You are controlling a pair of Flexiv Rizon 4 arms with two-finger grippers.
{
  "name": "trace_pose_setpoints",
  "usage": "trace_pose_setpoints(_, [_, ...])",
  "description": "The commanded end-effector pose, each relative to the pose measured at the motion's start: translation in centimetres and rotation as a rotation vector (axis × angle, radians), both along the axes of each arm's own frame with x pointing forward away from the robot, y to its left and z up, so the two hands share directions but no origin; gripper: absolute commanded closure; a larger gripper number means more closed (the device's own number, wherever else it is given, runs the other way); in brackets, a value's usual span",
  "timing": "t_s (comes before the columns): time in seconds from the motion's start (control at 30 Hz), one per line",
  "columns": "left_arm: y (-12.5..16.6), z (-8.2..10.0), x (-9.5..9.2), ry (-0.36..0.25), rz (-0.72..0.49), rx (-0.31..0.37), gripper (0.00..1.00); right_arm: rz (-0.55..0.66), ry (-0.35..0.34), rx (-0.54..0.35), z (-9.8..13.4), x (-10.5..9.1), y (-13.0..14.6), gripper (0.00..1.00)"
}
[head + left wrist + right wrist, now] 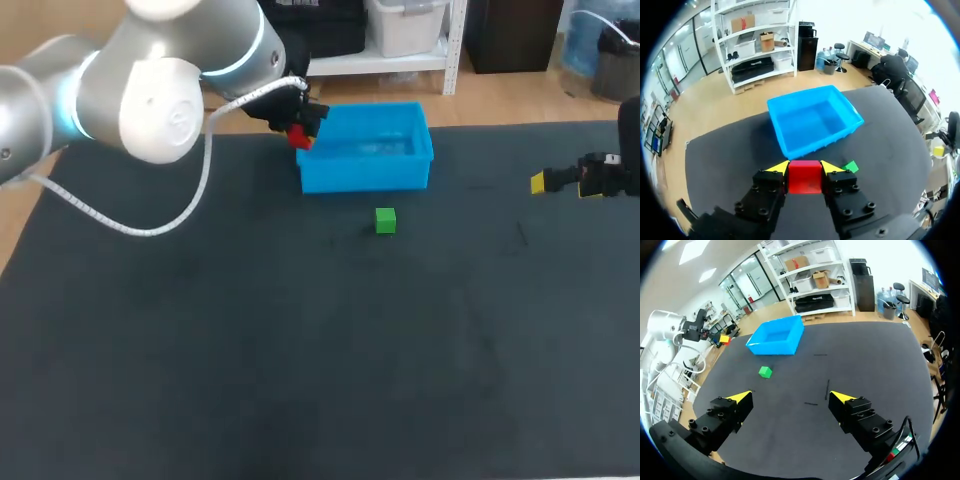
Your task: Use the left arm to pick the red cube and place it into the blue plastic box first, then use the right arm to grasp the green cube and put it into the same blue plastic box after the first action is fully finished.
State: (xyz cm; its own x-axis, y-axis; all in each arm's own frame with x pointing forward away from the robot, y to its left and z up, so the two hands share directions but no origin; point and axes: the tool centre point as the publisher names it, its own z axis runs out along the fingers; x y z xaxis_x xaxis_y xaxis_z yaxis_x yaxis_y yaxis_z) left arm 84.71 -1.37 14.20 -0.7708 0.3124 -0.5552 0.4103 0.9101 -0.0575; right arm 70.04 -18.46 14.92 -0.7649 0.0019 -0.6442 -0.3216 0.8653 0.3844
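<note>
We are working at the dark table (200,380), with our left arm (150,90) hanging over its far left corner beside the box (365,178), which is sitting by the middle of the far edge. Our right gripper (791,396) is waiting at the right edge, jaws wide and holding nothing. Our left gripper (804,168) is clamping the red cube (804,181) between both fingers, raised at the box's left end and seemingly not yet over the hollow. The green cube (385,220) is lying just in front of the box, apart from it. The risks, as we are judging them: letting go too early would be bouncing the red cube off the rim onto the table, coming in low would be shoving the box toward the green cube, and the right arm starting early would be breaking the order.
</note>
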Motion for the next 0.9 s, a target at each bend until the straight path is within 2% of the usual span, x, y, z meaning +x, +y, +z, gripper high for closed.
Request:
trace_pose_setpoints(0.03, [-1.0, -0.6, 3.4, 0.024, -0.020, -0.006, 1.00, 0.000, 0.001, -0.001, 0.0, 0.0, 0.0, 0.00])
trace_pose_setpoints(0.23, [-2.0, -1.2, 6.4, 0.017, -0.040, -0.018, 1.00, 0.000, 0.001, -0.001, 0.0, 0.0, 0.0, 0.00])
trace_pose_setpoints(0.5, [-3.6, -2.2, 9.3, 0.030, -0.066, -0.013, 1.00, 0.000, 0.001, -0.001, 0.0, 0.0, 0.0, 0.00])
trace_pose_setpoints(0.9, [-4.8, -4.2, 10.5, 0.088, -0.078, -0.038, 1.00, 0.000, 0.001, -0.001, 0.0, 0.0, 0.0, 0.00])
